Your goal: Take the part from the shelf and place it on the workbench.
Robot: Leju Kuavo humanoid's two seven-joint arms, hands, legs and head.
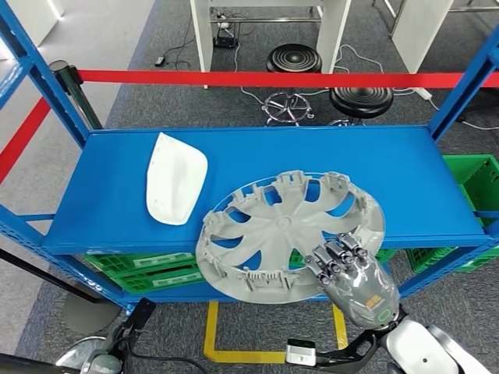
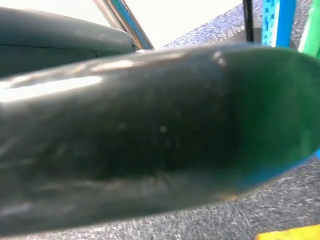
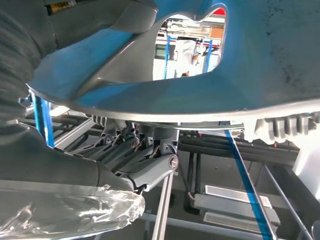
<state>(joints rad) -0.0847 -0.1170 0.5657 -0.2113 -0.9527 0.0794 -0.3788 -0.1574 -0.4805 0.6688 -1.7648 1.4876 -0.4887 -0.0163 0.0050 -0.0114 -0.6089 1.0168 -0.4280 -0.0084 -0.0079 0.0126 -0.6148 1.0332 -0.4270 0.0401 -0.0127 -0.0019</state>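
A grey plastic wheel cover (image 1: pixel 277 234) lies on the blue shelf (image 1: pixel 353 156), its near part hanging out past the shelf's front edge. My right hand (image 1: pixel 353 276) grips the cover's near right rim, fingers (image 1: pixel 338 253) curled over the top. In the right wrist view the cover (image 3: pixel 264 60) runs close across the picture, with the dark fingers (image 3: pixel 151 160) on one side of its rim and the thick thumb (image 3: pixel 94 15) on the other. A white curved part (image 1: pixel 175 178) rests on the shelf to the left, apart from the cover.
Green crates (image 1: pixel 147 269) sit on the lower shelf level, and another one (image 1: pixel 479 175) stands at the right. Blue uprights frame the shelf. Red barrier tape (image 1: pixel 265 78) runs behind it, with black stools (image 1: pixel 361 100) beyond. A yellow floor marking (image 1: pixel 210 335) lies below.
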